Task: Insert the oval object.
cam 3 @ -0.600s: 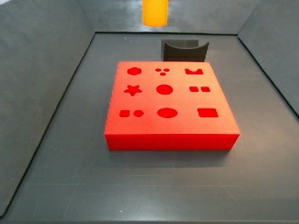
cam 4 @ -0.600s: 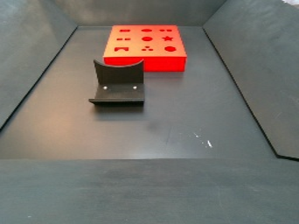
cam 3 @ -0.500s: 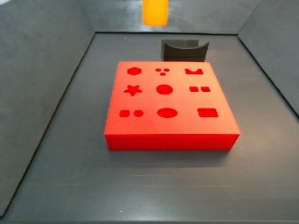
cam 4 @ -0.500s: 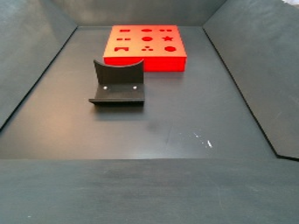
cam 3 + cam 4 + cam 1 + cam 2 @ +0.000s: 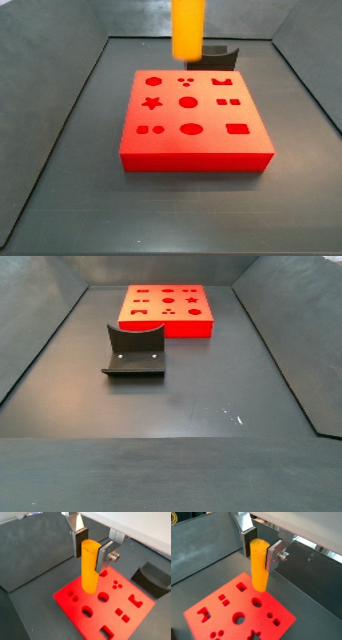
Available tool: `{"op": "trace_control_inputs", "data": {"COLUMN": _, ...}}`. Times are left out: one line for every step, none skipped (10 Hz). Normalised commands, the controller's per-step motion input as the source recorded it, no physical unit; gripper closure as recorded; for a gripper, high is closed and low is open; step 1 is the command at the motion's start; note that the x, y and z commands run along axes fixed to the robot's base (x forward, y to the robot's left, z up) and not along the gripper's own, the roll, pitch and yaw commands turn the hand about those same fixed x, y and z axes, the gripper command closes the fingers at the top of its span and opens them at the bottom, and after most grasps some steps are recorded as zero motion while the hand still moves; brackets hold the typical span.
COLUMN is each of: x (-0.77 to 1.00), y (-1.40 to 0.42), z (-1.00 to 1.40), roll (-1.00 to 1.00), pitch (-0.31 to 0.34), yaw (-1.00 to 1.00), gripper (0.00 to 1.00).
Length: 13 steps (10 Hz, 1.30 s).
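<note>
While the dark grey floor (image 5: 174,406) lies bare around them, the dark L-shaped fixture (image 5: 134,351) on its base plate stands toward the left of a side view, close to the flat red rectangular block (image 5: 167,308) with shaped cut-outs farther back. In a side view the same red block (image 5: 194,120) sits mid-floor, and the long, smooth yellow-orange oval object (image 5: 189,28) hangs upright above its far edge, clear of the surface, with the fixture (image 5: 218,55) just behind it. In both wrist views the gripper (image 5: 91,548) (image 5: 262,548) is clamped on the peg's upper end, its flat silver fingers (image 5: 78,531) (image 5: 276,554) pressing either side; the peg (image 5: 89,566) (image 5: 260,565) points down over the block (image 5: 107,609) (image 5: 234,609), not touching it.
</note>
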Motion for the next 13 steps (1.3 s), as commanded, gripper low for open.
{"op": "trace_control_inputs", "data": {"x": 0.91, "y": -0.41, "z": -0.46, "roll": 0.25, "pitch": 0.0, "yaw": 0.03, "gripper": 1.0}}
{"op": "trace_control_inputs", "data": {"x": 0.76, "y": -0.38, "z": -0.55, "roll": 0.24, "pitch": 0.139, "yaw": -0.01, "gripper": 1.0}}
{"op": "trace_control_inputs", "data": {"x": 0.78, "y": -0.2, "z": -0.75, "roll": 0.16, "pitch": 0.131, "yaw": -0.11, "gripper": 1.0}}
{"op": "trace_control_inputs", "data": {"x": 0.72, "y": -0.08, "z": -0.87, "roll": 0.14, "pitch": 0.107, "yaw": -0.2, "gripper": 1.0}}
{"op": "trace_control_inputs", "data": {"x": 0.74, "y": 0.0, "z": -0.85, "roll": 0.16, "pitch": 0.124, "yaw": -0.26, "gripper": 1.0}}
{"op": "trace_control_inputs", "data": {"x": 0.65, "y": 0.03, "z": -0.76, "roll": 0.18, "pitch": 0.179, "yaw": -0.29, "gripper": 1.0}}
{"op": "trace_control_inputs", "data": {"x": 0.6, "y": 0.0, "z": -0.84, "roll": 0.14, "pitch": 0.116, "yaw": -0.27, "gripper": 1.0}}
{"op": "trace_control_inputs", "data": {"x": 0.48, "y": 0.05, "z": -0.78, "roll": 0.04, "pitch": 0.041, "yaw": -0.24, "gripper": 1.0}}
{"op": "trace_control_inputs", "data": {"x": 0.27, "y": 0.23, "z": -0.67, "roll": -0.03, "pitch": 0.0, "yaw": -0.07, "gripper": 1.0}}
{"op": "trace_control_inputs", "data": {"x": 0.0, "y": 0.33, "z": -0.62, "roll": -0.17, "pitch": -0.034, "yaw": 0.0, "gripper": 1.0}}
{"op": "trace_control_inputs", "data": {"x": -0.08, "y": 0.39, "z": -0.28, "roll": -0.37, "pitch": -0.169, "yaw": 0.0, "gripper": 1.0}}
{"op": "trace_control_inputs", "data": {"x": -0.2, "y": 0.29, "z": 0.03, "roll": -0.5, "pitch": -0.343, "yaw": 0.0, "gripper": 1.0}}
{"op": "trace_control_inputs", "data": {"x": -0.17, "y": 0.17, "z": 0.15, "roll": -0.5, "pitch": -0.47, "yaw": 0.01, "gripper": 1.0}}
